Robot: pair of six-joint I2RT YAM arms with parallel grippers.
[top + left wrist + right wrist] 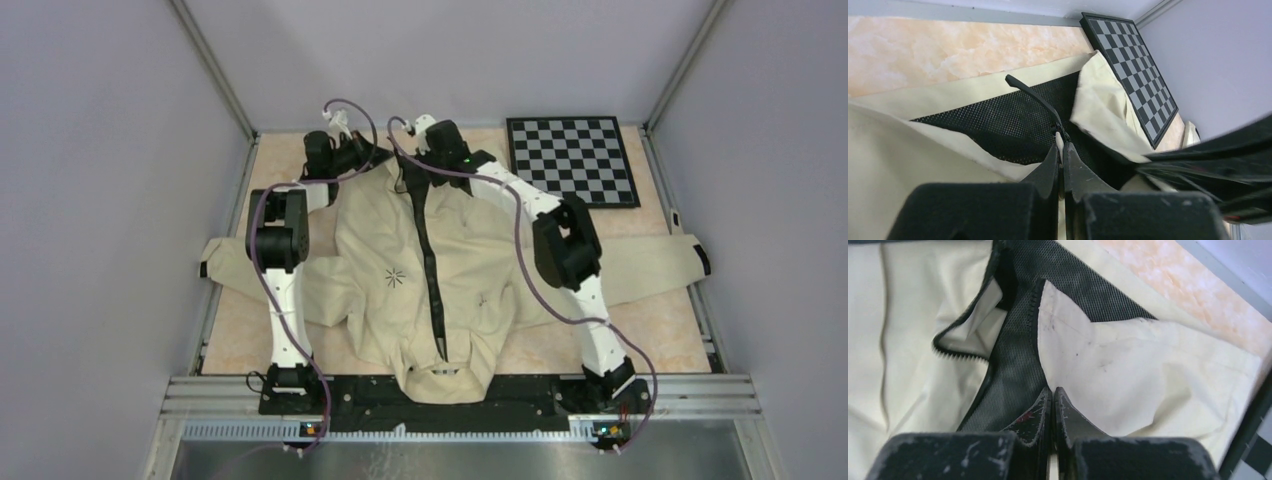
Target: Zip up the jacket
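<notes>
**A:** What does the overhead camera give that the wrist cameras don't?

**B:** The whole jacket [480, 260]. It lies flat on the table [660, 325], with its collar [440, 378] at the near edge between the arm bases and its hem at the far side. The sleeves [650, 265] reach out left and right towards the table's sides. The zipper [432, 270] runs as a dark line up the middle.

**A:** And close in?

**B:** At the far hem the front panels part over black mesh lining [998, 125]. The left gripper [1062, 146] is clenched on the jacket at the zipper edge, with a cream sliver between its fingers. The right gripper [1052, 390] is pressed tight at the corner of the right flap. I cannot tell whether cloth is caught there.

**A:** Any room around them?

**B:** A checkerboard [572, 160] lies far right, just beside the right arm. Bare table shows near left and near right of the jacket's body.
</notes>
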